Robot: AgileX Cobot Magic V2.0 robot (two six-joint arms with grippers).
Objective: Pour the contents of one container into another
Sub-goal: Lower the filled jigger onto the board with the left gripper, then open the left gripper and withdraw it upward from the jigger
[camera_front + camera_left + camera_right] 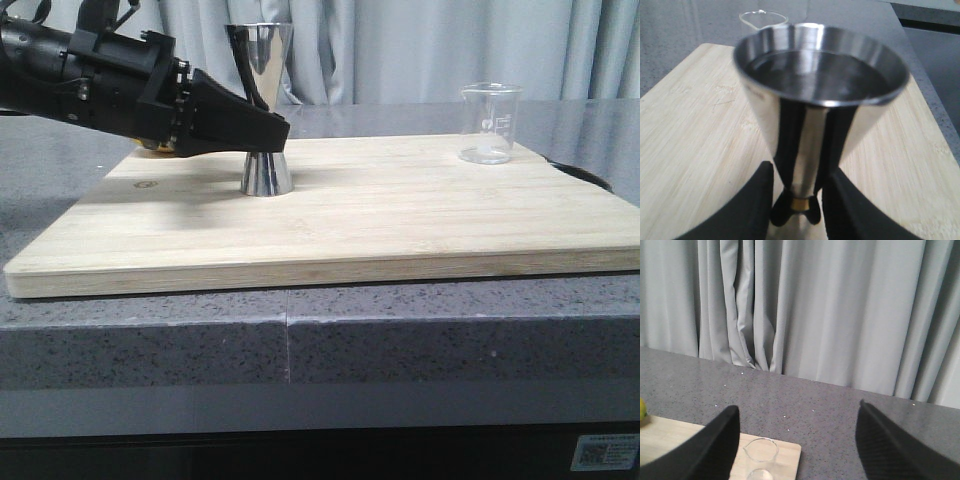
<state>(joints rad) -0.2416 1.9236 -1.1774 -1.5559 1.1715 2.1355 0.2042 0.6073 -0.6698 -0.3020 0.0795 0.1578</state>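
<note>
The steel jigger (266,100) stands upright on the wooden board (400,220), left of its middle. Dark liquid shows inside its upper cone (815,70). My left gripper (275,130) reaches in from the left and is opening around the jigger at its gold-banded waist (800,204), with a black finger (757,200) on each side. The clear glass beaker (491,122) stands upright at the board's far right corner and looks almost empty. My right gripper (798,407) is held open and level, off to the side of the beaker (762,450) and higher, holding nothing, and does not show in the front view.
A yellow lemon (155,149) lies on the board behind my left arm, mostly hidden; its edge shows in the right wrist view (642,407). The board rests on a grey speckled counter (300,340). Grey curtains (815,305) hang behind.
</note>
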